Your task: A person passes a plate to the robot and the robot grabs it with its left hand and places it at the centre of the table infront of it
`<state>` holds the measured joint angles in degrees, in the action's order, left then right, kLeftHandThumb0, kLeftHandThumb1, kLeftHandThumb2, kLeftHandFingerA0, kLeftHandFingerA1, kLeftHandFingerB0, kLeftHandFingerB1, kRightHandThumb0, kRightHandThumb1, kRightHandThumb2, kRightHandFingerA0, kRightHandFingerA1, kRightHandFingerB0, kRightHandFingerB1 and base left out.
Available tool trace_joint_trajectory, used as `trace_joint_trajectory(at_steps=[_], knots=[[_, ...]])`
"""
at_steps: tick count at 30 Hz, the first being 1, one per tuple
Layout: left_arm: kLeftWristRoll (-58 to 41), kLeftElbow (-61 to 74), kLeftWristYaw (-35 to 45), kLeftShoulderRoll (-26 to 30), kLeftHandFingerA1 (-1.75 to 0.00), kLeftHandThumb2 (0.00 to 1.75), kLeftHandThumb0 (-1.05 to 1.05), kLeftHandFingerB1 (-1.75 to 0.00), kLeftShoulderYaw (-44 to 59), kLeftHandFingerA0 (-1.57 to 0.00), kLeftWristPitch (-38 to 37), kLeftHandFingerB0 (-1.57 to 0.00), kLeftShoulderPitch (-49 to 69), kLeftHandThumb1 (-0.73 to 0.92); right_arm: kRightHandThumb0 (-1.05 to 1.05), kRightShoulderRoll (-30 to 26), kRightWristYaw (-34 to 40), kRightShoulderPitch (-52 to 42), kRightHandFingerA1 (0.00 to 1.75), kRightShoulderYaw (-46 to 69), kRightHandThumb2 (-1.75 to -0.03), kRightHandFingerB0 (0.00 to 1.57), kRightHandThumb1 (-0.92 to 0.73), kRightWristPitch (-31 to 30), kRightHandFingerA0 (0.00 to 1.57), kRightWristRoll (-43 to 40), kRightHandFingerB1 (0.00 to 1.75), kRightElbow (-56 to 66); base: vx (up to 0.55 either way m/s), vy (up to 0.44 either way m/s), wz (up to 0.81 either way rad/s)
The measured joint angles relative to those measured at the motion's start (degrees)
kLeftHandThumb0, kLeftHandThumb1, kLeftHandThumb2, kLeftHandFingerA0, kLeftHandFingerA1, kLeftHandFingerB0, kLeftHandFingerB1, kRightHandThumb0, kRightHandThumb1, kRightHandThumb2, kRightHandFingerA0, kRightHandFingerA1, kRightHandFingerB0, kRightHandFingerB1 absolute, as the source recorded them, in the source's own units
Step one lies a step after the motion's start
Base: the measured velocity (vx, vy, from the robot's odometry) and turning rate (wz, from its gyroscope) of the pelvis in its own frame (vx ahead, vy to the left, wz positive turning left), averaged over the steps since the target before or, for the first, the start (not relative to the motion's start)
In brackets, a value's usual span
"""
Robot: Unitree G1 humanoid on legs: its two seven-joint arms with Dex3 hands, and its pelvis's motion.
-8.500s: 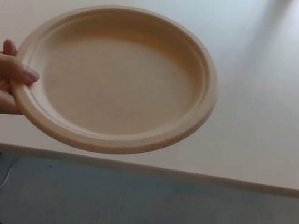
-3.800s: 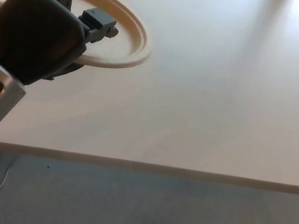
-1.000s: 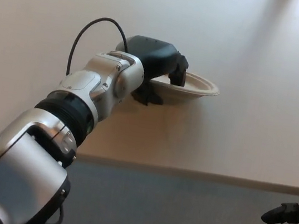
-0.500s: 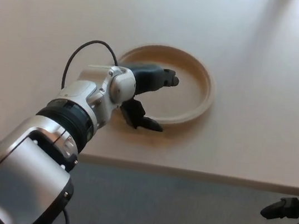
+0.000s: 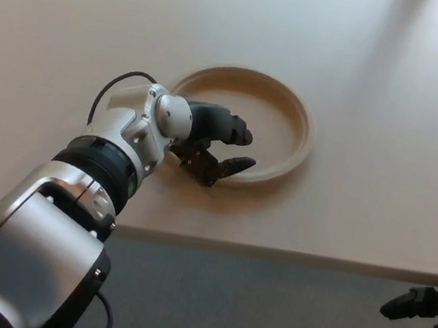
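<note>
Head view: one plate (image 5: pixel 292 117), flat on the table (image 5: pixel 77 11) near its front edge. Two robot hands. Left hand (image 5: pixel 212 142) over the plate's near-left rim, fingers apart, gripping nothing; it hides that rim section. Right hand (image 5: pixel 424 325) at lower right, below the table edge, cropped by the frame, fingers spread, empty.

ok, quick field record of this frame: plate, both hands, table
plate: lying flat on the table, right way up
left hand: open, fingers apart over the plate's near-left rim, not gripping it
right hand: low at bottom right, off the table, fingers apart, holding nothing
table: pale top, nothing on it but the plate
</note>
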<state>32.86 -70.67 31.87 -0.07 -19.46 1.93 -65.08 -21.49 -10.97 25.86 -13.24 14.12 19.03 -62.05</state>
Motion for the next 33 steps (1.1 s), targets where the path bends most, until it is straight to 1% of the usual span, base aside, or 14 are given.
trace_joint_trajectory(at_steps=[1, 3, 4, 8, 12, 13, 14, 20, 22, 23, 24, 25, 26, 33], knots=[[-0.4, 0.6, 0.4, 0.1, -0.11, 1.21, -0.95, -0.08, 0.3, 0.0, 0.2, 0.0, 0.0, 0.77, -0.56, 0.0, -0.1, 0.1, 0.66, 0.0, -0.58, 0.57, -0.64, 0.0, 0.73, 0.0, 0.53, 0.0, 0.0, 0.0, 0.0], [-0.5, 2.9, 0.7, 1.0, -0.03, 1.15, -1.05, -0.02, -0.2, 0.0, 0.1, 0.0, -0.2, 0.82, -0.57, 0.0, -0.3, 0.1, 0.65, 0.1, -0.58, 0.57, -0.64, -0.1, 0.73, 0.0, 0.52, 0.0, 0.0, 0.0, 0.0], [-0.6, 4.6, 0.7, 1.8, -0.11, 1.16, -0.93, -0.1, -0.2, 0.0, 0.0, 0.0, -0.4, 0.77, -0.56, 0.0, -0.4, 0.1, 0.66, 0.1, -0.58, 0.57, -0.64, -0.1, 0.73, 0.0, 0.53, 0.0, 0.0, 0.0, 0.0], [-2.7, 14.7, 1.4, 5.0, -0.13, 1.16, -0.91, -0.12, 2.8, 0.0, -0.3, 0.0, -0.7, 0.76, -0.55, -0.1, -0.5, 0.1, 0.66, 0.1, -0.58, 0.57, -0.63, -0.1, 0.72, 0.1, 0.53, 0.0, 0.0, 0.0, 0.0], [-3.6, 22.8, 1.5, 7.4, -0.13, 1.2, -0.91, -0.1, 4.2, 0.0, -0.5, 0.0, -0.8, 0.81, -0.58, -0.1, -0.5, 0.1, 0.69, 0.1, -0.59, 0.56, -0.63, -0.1, 0.76, 0.1, 0.53, 0.0, 0.0, 0.0, 0.0], [-4.0, 25.8, 1.6, 8.0, -0.12, 1.3, -0.92, -0.06, 4.9, 0.0, -0.5, 0.0, -0.8, 0.92, -0.59, -0.1, -0.5, 0.1, 0.68, 0.1, -0.59, 0.56, -0.63, -0.1, 0.73, 0.1, 0.53, 0.0, 0.0, 0.0, 0.0], [-4.2, 28.5, 1.6, 8.8, -0.12, 1.3, -0.92, -0.06, 5.4, 0.0, -0.5, 0.0, -0.9, 0.92, -0.59, -0.1, -0.5, 0.1, 0.68, 0.1, -0.59, 0.56, -0.63, -0.1, 0.73, 0.1, 0.53, 0.1, 0.0, 0.0, 0.0], [-5.3, 39.8, 1.7, 12.0, -0.16, 1.19, -0.95, -0.12, 8.2, -0.02, -0.9, -0.02, -0.6, 0.81, -0.58, -0.1, -0.5, 0.1, 0.65, 0.0, -0.59, 0.57, -0.64, -0.2, 0.73, 0.3, 0.53, 0.1, 0.0, 0.0, 0.0], [-6.1, 45.9, 1.7, 12.8, -0.2, 1.16, -0.99, -0.09, 10.1, -0.09, -0.8, -0.08, 0.9, 0.8, -0.59, -0.1, -0.5, 0.1, 0.66, 0.0, -0.59, 0.57, -0.64, -0.2, 0.73, 0.3, 0.53, 0.1, 0.0, 0.0, 0.0], [-6.3, 47.8, 1.7, 13.1, -0.35, 1.1, -0.91, -0.17, 10.7, -0.07, -0.8, -0.06, 1.6, 0.73, -0.6, -0.1, -0.5, 0.1, 0.66, 0.0, -0.59, 0.57, -0.64, -0.2, 0.73, 0.4, 0.54, 0.1, 0.0, 0.0, 0.0], [-6.5, 49.6, 1.8, 13.2, -0.46, 1.0, -0.85, -0.22, 11.2, -0.19, -0.8, -0.01, 2.3, 0.68, -0.6, -0.1, -0.5, 0.1, 0.66, 0.0, -0.59, 0.57, -0.64, -0.2, 0.73, 0.4, 0.53, 0.1, 0.0, 0.0, 0.0], [-6.7, 51.8, 1.8, 13.4, -0.46, 1.0, -0.85, -0.22, 11.8, -0.19, -0.8, -0.01, 3.2, 0.68, -0.6, -0.1, -0.5, 0.1, 0.66, 0.0, -0.59, 0.57, -0.64, -0.2, 0.73, 0.4, 0.53, 0.1, 0.0, 0.0, 0.0], [-7.0, 54.1, 1.8, 13.5, -0.36, 0.65, -0.75, -0.2, 12.4, -0.28, -0.7, -0.04, 4.3, 0.81, -0.59, -0.1, -0.5, 0.1, 0.65, 0.0, -0.59, 0.55, -0.64, -0.2, 0.72, 0.4, 0.52, 0.1, 0.0, 0.0, 0.0], [-9.0, 69.3, 2.0, 13.5, -0.33, 0.67, -0.75, -0.22, 16.5, -0.31, -0.8, -0.09, 15.6, 0.83, -0.56, 0.0, -0.5, 0.1, 0.66, 0.1, -0.59, 0.5, -0.65, -0.2, 0.71, 0.6, 0.53, 0.1, 0.0, 0.0, 0.0]])
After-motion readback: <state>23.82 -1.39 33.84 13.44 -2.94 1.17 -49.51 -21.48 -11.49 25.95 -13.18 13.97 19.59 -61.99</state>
